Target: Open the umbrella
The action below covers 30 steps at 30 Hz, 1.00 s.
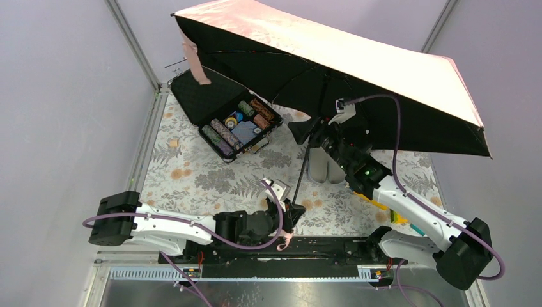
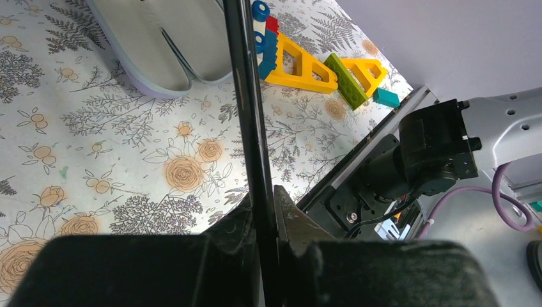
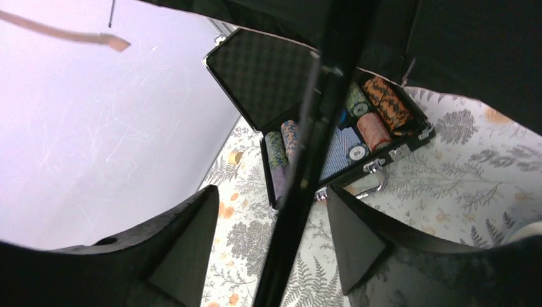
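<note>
floral table (image 1: 192,182), opened umbrella (image 1: 358,54), left claw (image 2: 262,203) tight on shaft (image 2: 249,121), right claw (image 3: 271,192) spread

You're looking at a robot lab cell. Plain lilac walls (image 1: 57,96) and bare metal corner posts (image 1: 134,43) box in your floral-covered table (image 1: 192,173) and its black mounting rail (image 1: 326,246).

the worktop (image 1: 192,182) wears a floral-patterned cover. on it lie an open black case (image 1: 224,115) of poker chips, a lilac-grey sleeve (image 1: 325,171) and bright toy blocks (image 2: 319,70) near its right edge.
</note>
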Available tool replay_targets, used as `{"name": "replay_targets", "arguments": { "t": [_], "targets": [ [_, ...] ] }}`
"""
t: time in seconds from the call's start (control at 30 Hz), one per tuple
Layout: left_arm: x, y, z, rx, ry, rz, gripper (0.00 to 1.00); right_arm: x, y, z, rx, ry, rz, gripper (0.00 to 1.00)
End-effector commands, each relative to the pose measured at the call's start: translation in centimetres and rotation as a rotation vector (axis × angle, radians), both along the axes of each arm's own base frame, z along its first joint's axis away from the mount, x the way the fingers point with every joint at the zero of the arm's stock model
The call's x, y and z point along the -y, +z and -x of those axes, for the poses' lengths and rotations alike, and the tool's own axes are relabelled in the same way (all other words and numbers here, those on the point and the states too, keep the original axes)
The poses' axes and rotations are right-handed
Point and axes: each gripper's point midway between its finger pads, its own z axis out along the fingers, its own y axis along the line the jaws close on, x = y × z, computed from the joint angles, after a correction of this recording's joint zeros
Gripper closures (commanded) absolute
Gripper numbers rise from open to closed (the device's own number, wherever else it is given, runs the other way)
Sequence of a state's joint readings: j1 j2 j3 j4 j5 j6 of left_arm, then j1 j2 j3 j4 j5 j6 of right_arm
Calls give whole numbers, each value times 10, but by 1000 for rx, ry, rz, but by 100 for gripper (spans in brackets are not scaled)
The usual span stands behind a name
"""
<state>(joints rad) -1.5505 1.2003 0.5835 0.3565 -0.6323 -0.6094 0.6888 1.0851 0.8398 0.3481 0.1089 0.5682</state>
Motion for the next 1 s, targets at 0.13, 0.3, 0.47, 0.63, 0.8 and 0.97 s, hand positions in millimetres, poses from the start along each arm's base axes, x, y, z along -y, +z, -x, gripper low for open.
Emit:
{"name": "replay_targets", "arguments": {
  "t": [0.13,0.3,0.47,0.63,0.8,0.97],
  "targets": [
    [15,37,-3,40,-27,75,93,-11,38,14,90,80,-74,80],
    [1,37,-10,78,-2,40,31,-15,63,9,164,85,-74,100],
    [-23,26,-16,121,0,3,10,-17,70,-11,284,29,-8,100],
    [-65,13,-38,141,62,-29,3,-23,48,-42,386,-41,63,100],
    [-102,-2,-65,142,156,-44,1,-32,17,-55,371,-28,73,93],
    [-131,-19,-88,101,235,-53,1,-34,-4,-55,325,-9,88,44]
  ]
}}
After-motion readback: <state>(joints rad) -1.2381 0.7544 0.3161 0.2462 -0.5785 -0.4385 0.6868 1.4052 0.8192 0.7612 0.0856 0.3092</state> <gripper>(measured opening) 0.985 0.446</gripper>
